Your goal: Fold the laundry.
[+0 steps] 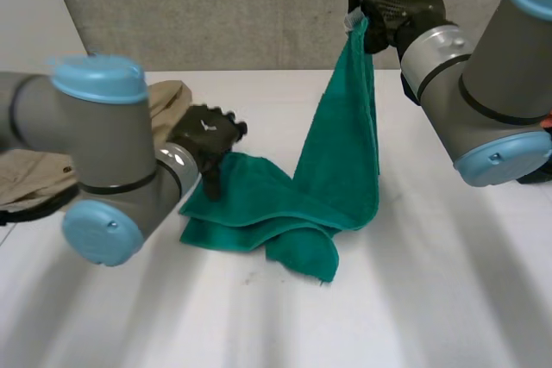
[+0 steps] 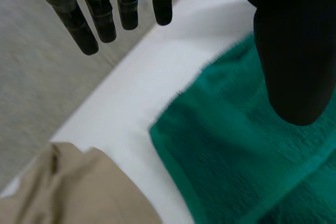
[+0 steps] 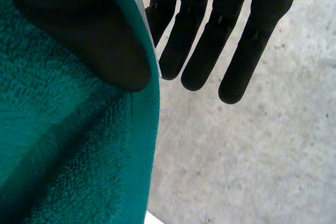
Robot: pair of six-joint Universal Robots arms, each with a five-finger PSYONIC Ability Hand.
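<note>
My right hand [image 1: 397, 2] is raised high over the far side of the table [image 1: 431, 299], holding a green towel [image 1: 336, 170] by one corner. In its wrist view the thumb [image 3: 100, 40] presses the towel's hem against the side of the straight fingers [image 3: 205, 51], a pinch on the very edge. From that corner the towel hangs as a long drape, and its lower part lies bunched in loose folds on the table. I judge the lift is meant to let the cloth's weight pull it straight so that a second corner can be found. My left hand [image 1: 205, 134] is low at the far-left edge of the heap. Its fingers [image 2: 100, 19] are straight and spread and grip nothing, and its thumb [image 2: 294, 51] hangs over the towel's edge. I cannot tell whether it touches. It looks placed to take that edge or pin it down. A tan cloth [image 1: 164, 101] lies just beside the towel, behind the left hand, apart from it; I take it for laundry waiting its turn. Folding proper has not yet begun.
</note>
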